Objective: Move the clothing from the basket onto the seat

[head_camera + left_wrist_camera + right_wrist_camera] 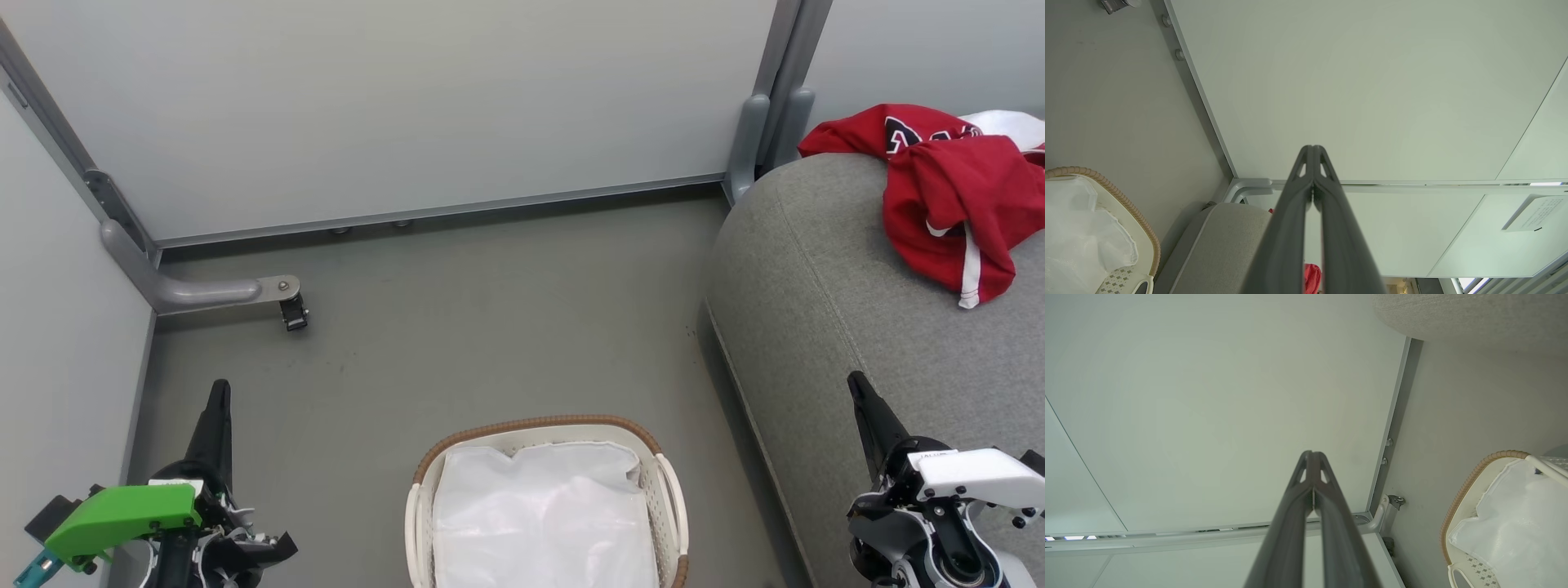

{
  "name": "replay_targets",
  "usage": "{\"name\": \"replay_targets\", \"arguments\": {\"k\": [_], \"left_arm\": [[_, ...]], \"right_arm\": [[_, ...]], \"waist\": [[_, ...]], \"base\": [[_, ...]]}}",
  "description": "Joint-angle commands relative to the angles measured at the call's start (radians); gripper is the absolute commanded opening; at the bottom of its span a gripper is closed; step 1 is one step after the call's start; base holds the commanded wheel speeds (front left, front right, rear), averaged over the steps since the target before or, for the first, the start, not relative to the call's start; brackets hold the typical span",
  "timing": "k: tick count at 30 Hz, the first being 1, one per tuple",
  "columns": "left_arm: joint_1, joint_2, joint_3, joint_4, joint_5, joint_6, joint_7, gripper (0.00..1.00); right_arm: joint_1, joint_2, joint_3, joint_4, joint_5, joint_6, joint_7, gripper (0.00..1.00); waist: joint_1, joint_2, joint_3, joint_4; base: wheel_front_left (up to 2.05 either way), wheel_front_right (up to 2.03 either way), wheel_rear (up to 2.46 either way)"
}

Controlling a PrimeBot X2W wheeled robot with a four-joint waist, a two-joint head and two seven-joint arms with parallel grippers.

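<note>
The red clothing [947, 196] with white trim and a black-and-white emblem lies heaped on the grey seat [857, 327] at the upper right. A sliver of the clothing [1311, 277] shows between my left fingers, beyond the seat [1224, 241]. The white basket [545, 430] with a brown rim stands on the floor at bottom centre, holding just its white liner. Its rim also appears in the wrist views [1122, 200] [1466, 486]. My left gripper [219, 390] [1313, 151] is shut and holds nothing, left of the basket. My right gripper [856, 382] [1312, 455] is shut and holds nothing, over the seat's front.
Pale partition walls [392, 106] enclose the floor at the back and left. A grey bracket foot with a black caster [292, 312] juts from the left corner. Bare grey floor [490, 327] lies between the basket and the back wall.
</note>
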Motion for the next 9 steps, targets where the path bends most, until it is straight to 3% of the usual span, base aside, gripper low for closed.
{"name": "replay_targets", "arguments": {"k": [1,9], "left_arm": [[-0.011,0.005,0.003,-0.002,-0.003,-0.004,0.004,0.0],[-0.011,0.005,0.003,-0.002,-0.003,-0.004,0.004,0.0]], "right_arm": [[-0.006,-0.005,-0.002,-0.004,0.003,0.0,0.003,0.0],[-0.006,-0.005,-0.002,-0.004,0.003,0.0,0.003,0.0]], "waist": [[0.0,0.0,0.0,0.0],[0.0,0.0,0.0,0.0]], "base": [[0.0,0.0,0.0],[0.0,0.0,0.0]]}}
